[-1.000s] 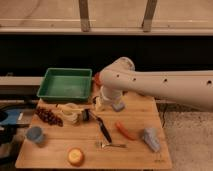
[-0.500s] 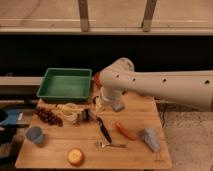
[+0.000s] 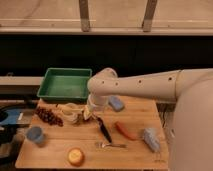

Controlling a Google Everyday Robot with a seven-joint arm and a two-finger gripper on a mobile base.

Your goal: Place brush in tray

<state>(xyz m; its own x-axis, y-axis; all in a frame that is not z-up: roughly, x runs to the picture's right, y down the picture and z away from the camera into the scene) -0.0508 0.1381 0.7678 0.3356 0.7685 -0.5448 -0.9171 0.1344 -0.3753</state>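
Observation:
The brush [image 3: 103, 129] lies on the wooden table [image 3: 135, 155] near its middle, with a black handle that runs diagonally. The green tray [image 3: 65, 84] stands at the table's back left and looks empty. My gripper [image 3: 92, 111] hangs below the white arm [image 3: 140, 87], just above and to the left of the brush's upper end and to the right of the tray's front corner. It holds nothing that I can see.
A silver fork [image 3: 111, 145] lies in front of the brush and an orange-red object [image 3: 125, 131] to its right. There is also a blue sponge [image 3: 116, 103], a grey-blue object [image 3: 150, 138], dark grapes [image 3: 48, 116], pale items [image 3: 70, 114], a blue cup [image 3: 34, 135] and an orange fruit [image 3: 75, 156].
The arm and gripper have moved left and down, closer to the upper end of the brush. The objects on the table have not moved.

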